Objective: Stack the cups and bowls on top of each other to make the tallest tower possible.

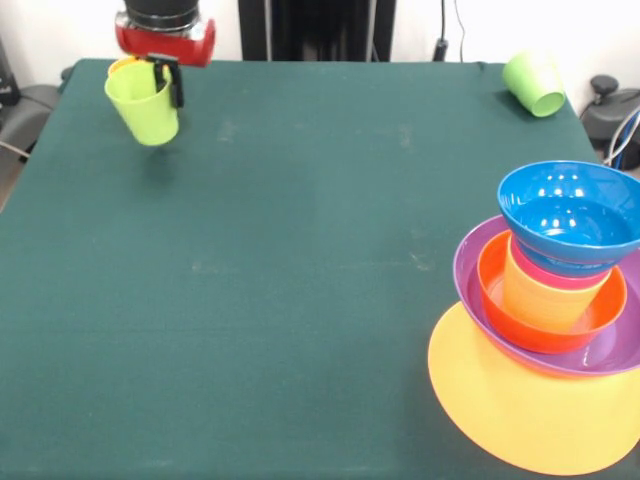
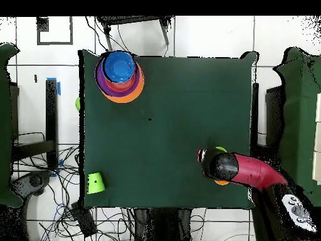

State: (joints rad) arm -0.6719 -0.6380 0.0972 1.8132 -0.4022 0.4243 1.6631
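Lime green cup (image 1: pixel 146 106) is hanging tilted above the table's far-left corner in the front view, the gripper (image 1: pixel 165 82) pinching its rim (one finger inside the mouth, one outside). An orange rim is peeking out just behind it, likely another cup; can't tell more. Moving right: bare green tablecloth (image 1: pixel 290 260) through the middle, then a second green cup (image 1: pixel 535 83) lying on its side at the far-right corner, base facing the camera. The tower (image 1: pixel 560 300) is sitting at the near-right edge: big orange-yellow bowl lowest, then purple, red-orange, an orange cup, a pink band, and the blue bowl (image 1: pixel 570 215) on top, opening upward. Key relation: the tower is lying diagonally across the whole table from the gripper, well apart, so I'm judging a long carry next, cup's long axis needing to go vertical. No labels or writing readable.
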